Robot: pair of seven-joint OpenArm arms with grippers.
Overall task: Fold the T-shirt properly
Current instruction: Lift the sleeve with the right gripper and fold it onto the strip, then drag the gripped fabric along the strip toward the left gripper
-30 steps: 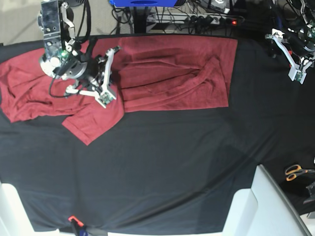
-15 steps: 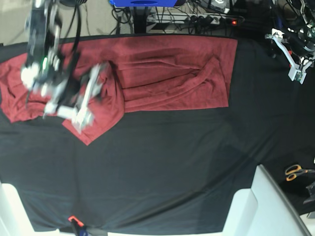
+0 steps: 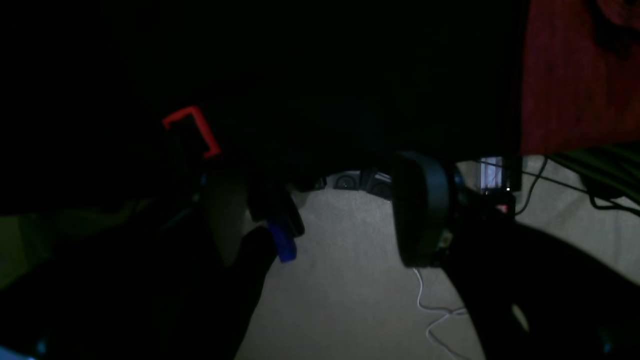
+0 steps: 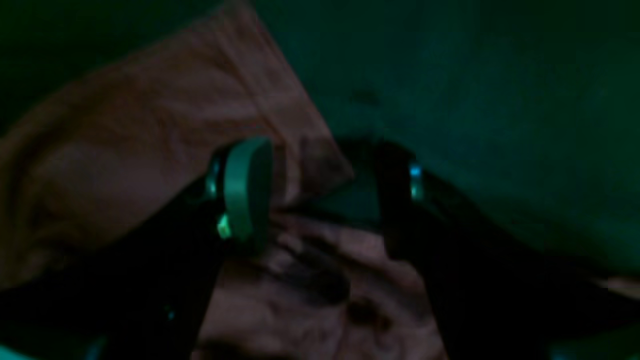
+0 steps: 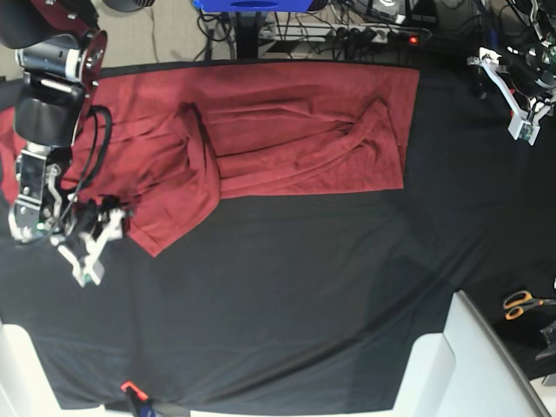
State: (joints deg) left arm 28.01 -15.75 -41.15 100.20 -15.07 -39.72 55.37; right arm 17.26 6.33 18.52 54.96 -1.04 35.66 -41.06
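Overhead view: the brick-red, thin-knit long-sleeved T-shirt lies across the 12 o'clock half of the black cloth table covering, partly folded. Its rectangular body runs from centre toward 2 o'clock with a sleeve laid diagonally over it; a pointed flap of fabric reaches toward 8 o'clock, and rumpled cloth trails to 9 o'clock. This layout suggests one side is already turned in, with the 9 o'clock side not yet squared.

The right gripper sits at 8 o'clock, low over the table just beside the flap's tip. In the right wrist view its jaws stand spread, one pad over the red fabric edge and the other over dark covering, with nothing pinched between them. The placement straddling the corner reads as positioning at a hem, approaching it, though whether it will grasp there cannot be judged.

The left gripper hangs at 2 o'clock, well apart from the shirt, probably parked clear of the working arm. In its wrist view the jaws are apart and empty, and a strip of red cloth shows at 1 o'clock.

Orange-handled scissors lie at 4 o'clock. No brand, label or writing is legible anywhere.
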